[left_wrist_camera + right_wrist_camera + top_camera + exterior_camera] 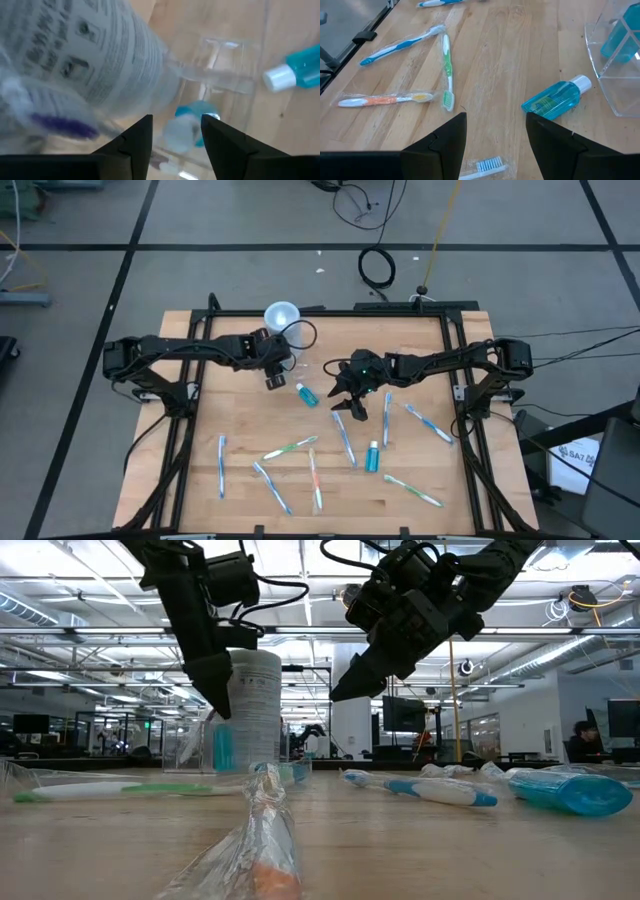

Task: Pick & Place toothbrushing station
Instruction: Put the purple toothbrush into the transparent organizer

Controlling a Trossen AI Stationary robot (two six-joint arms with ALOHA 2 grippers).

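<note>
The toothbrushing station stands on the table at the far middle. It is a tall clear cylinder with a pale round top (282, 314) (254, 710) and a low clear tray part (220, 70) (615, 75). A teal tube (192, 127) stands in the tray. My left gripper (175, 135) (276, 378) is open and raised beside the cylinder, with its fingers over the tray part. I see no touch. My right gripper (495, 135) (350, 408) is open and empty, raised above the table's middle near a loose teal bottle (555, 100).
Several wrapped toothbrushes (290, 448) (447, 67) lie scattered over the table's near half. A teal bottle (306, 393) lies between the two grippers, and another (373, 456) lies nearer the front. A crumpled clear wrapper (255, 840) lies close to the low camera.
</note>
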